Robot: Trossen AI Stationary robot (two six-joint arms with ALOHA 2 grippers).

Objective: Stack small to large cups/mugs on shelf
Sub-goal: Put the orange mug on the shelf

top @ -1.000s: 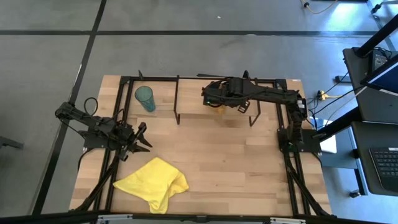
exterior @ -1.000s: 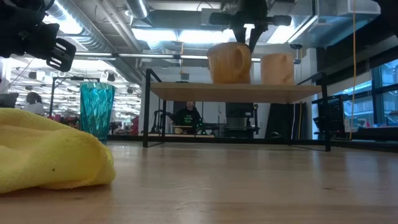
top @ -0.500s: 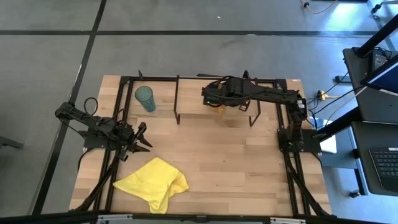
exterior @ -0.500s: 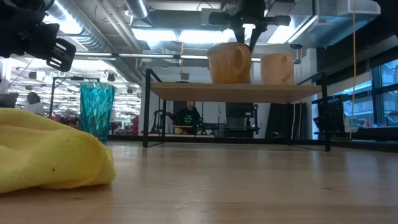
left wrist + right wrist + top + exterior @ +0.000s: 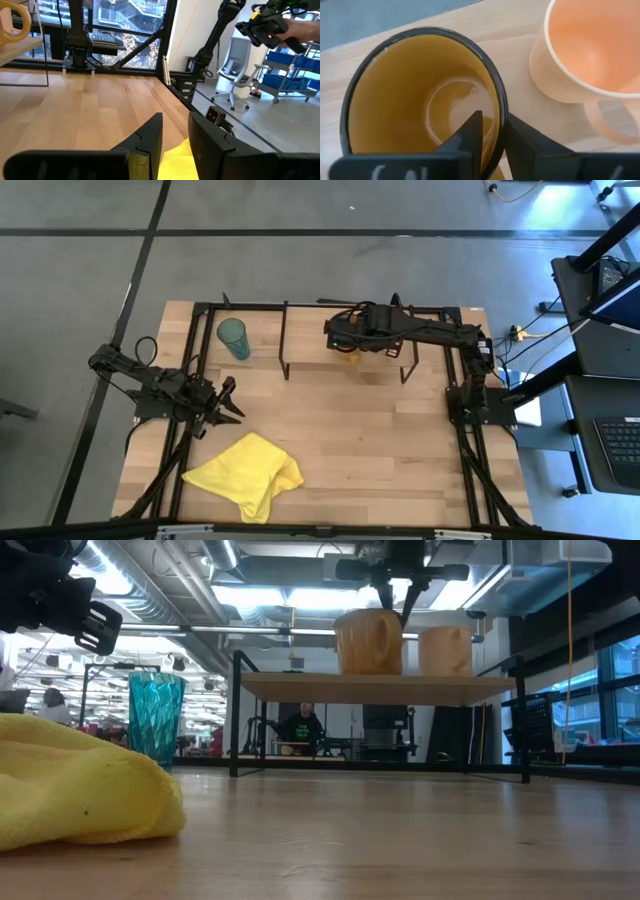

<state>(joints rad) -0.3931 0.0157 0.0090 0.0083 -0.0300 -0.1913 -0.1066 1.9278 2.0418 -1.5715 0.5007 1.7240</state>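
Observation:
The amber-yellow mug (image 5: pixel 369 641) stands on the light-wood shelf (image 5: pixel 300 687), left of the small pale-orange mug (image 5: pixel 445 650), which rests there on its base. My right gripper (image 5: pixel 492 122) comes down from above and is part open around the amber mug's rim; it also shows in the high view (image 5: pixel 347 340). The teal tumbler (image 5: pixel 234 338) stands on the tabletop left of the shelf, and shows in the low view (image 5: pixel 155 728). My left gripper (image 5: pixel 226 401) waits open and empty near the table's left edge. My right gripper straddles the amber mug's dark rim (image 5: pixel 501 107), on the side next to the pale-orange mug. One finger (image 5: pixel 472 132) is inside the mug and one (image 5: pixel 522 137) outside. The fingers point down from above. The mug is upright with its base at the shelf plank.
A crumpled yellow cloth (image 5: pixel 245 473) lies on the table near the front left, close to my left gripper. Black frame bars (image 5: pixel 190 360) run along the table's edges. The shelf's thin black legs (image 5: pixel 236 715) stand on the tabletop. People sit in the room behind the table.

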